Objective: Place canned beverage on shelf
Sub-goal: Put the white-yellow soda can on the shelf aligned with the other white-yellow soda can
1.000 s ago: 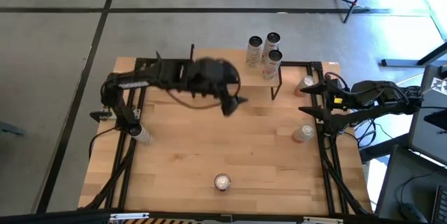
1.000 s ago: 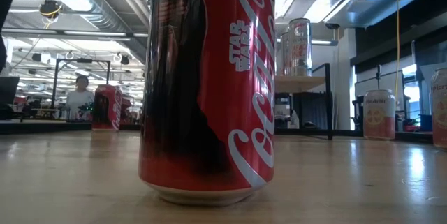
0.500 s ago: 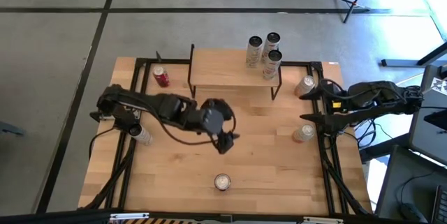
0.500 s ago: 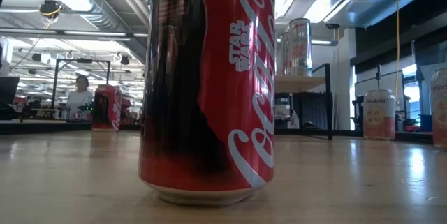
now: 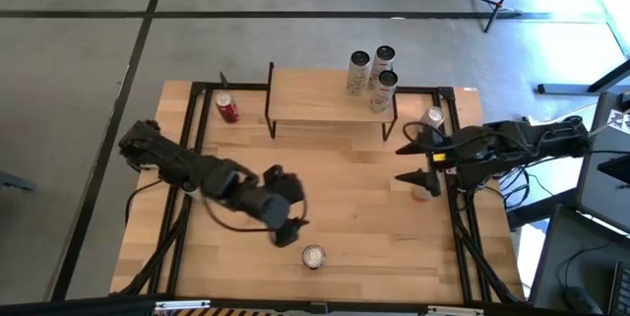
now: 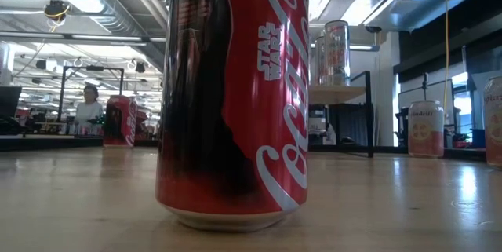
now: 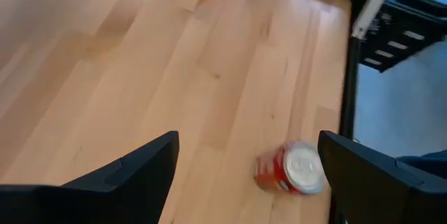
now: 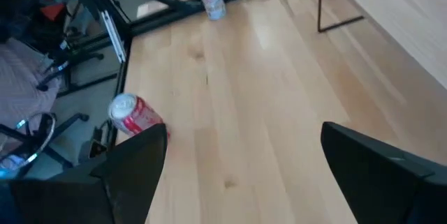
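A red cola can (image 5: 313,256) stands upright on its base near the table's front edge; it fills the low view (image 6: 231,95). My left gripper (image 5: 287,232) hangs open just left of it and above the table. In the left wrist view the can (image 7: 290,170) lies ahead, nearer one finger, and nothing sits between the fingers (image 7: 248,182). My right gripper (image 5: 411,158) is open over the table's right side, pointing left. The shelf (image 5: 330,94) stands at the far middle on thin black legs, with three cans (image 5: 374,73) upright at its right end.
A second red can (image 5: 227,108) stands left of the shelf. Two pale cans (image 5: 431,117) (image 5: 425,186) stand by the right rail, the nearer one beside my right gripper. Black rails edge the table. A person (image 6: 90,107) shows far behind in the room.
My left gripper has swung from in front of the shelf toward the table's near edge and downward, staying open, and has ended beside the front red can. My right gripper has reached from the right rail toward the table's middle, still open. No can has moved.
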`<control>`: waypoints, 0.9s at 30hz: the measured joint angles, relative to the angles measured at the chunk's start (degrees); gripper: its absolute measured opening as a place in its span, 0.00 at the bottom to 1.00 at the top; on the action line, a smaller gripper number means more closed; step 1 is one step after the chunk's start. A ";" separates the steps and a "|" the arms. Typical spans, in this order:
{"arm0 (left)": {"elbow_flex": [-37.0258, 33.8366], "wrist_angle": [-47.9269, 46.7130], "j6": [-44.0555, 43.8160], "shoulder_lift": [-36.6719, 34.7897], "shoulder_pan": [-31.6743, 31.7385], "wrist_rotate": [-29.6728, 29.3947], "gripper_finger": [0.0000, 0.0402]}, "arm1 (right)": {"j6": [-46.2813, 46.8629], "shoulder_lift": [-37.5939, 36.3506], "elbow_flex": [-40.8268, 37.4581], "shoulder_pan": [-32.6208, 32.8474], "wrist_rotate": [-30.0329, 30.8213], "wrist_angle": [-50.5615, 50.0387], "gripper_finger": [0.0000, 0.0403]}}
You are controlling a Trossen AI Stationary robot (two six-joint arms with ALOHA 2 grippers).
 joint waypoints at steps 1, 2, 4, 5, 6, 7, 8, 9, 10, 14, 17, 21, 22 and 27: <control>-2.37 1.44 -0.21 -1.91 -1.06 -0.89 0.82 | 0.20 0.93 0.00 0.00 0.08 1.40 0.91; -4.80 2.82 -0.38 -3.76 -1.94 -1.69 0.82 | 0.43 1.83 0.00 0.00 0.43 2.86 0.91; -9.72 6.70 -0.48 -7.61 -3.04 -2.50 0.82 | 1.82 3.60 0.00 0.00 0.53 5.28 0.91; -12.25 8.93 -0.53 -9.41 -3.55 -3.44 0.82 | 2.99 4.46 -0.02 0.00 0.44 6.53 0.91; -14.81 11.08 -0.54 -11.14 -3.94 -4.37 0.82 | 3.86 5.33 -0.02 0.00 0.43 7.97 0.91; -17.31 13.19 -0.54 -12.60 -4.34 -4.89 0.82 | 4.72 6.04 -0.01 0.04 0.34 9.34 0.91; -19.89 15.73 -0.54 -13.91 -4.59 -5.08 0.82 | 5.86 6.65 0.00 0.04 -0.09 10.14 0.91; -22.29 18.07 -0.52 -15.10 -4.86 -5.07 0.82 | 6.67 7.36 -0.02 0.04 -0.80 10.57 0.91; -24.62 20.02 -0.54 -16.19 -5.19 -4.92 0.82 | 7.76 8.17 0.00 0.04 -1.79 10.93 0.91; -31.34 25.43 -1.93 -18.52 -6.08 -4.66 0.82 | 11.69 10.61 -0.01 0.56 -3.95 11.03 0.91; -33.89 27.17 -2.92 -18.35 -6.26 -4.38 0.82 | 13.33 11.87 0.00 2.91 -2.86 11.19 0.91; -34.00 28.06 -2.67 -17.32 -6.26 -4.28 0.82 | 15.18 13.31 0.00 5.45 0.10 11.91 0.91; -34.00 28.02 -2.66 -17.08 -6.26 -4.65 0.82 | 15.26 13.45 0.00 5.78 0.80 12.41 0.91; -34.00 27.88 -2.47 -16.92 -6.24 -4.73 0.82 | 14.60 14.05 0.00 5.64 2.63 15.08 0.91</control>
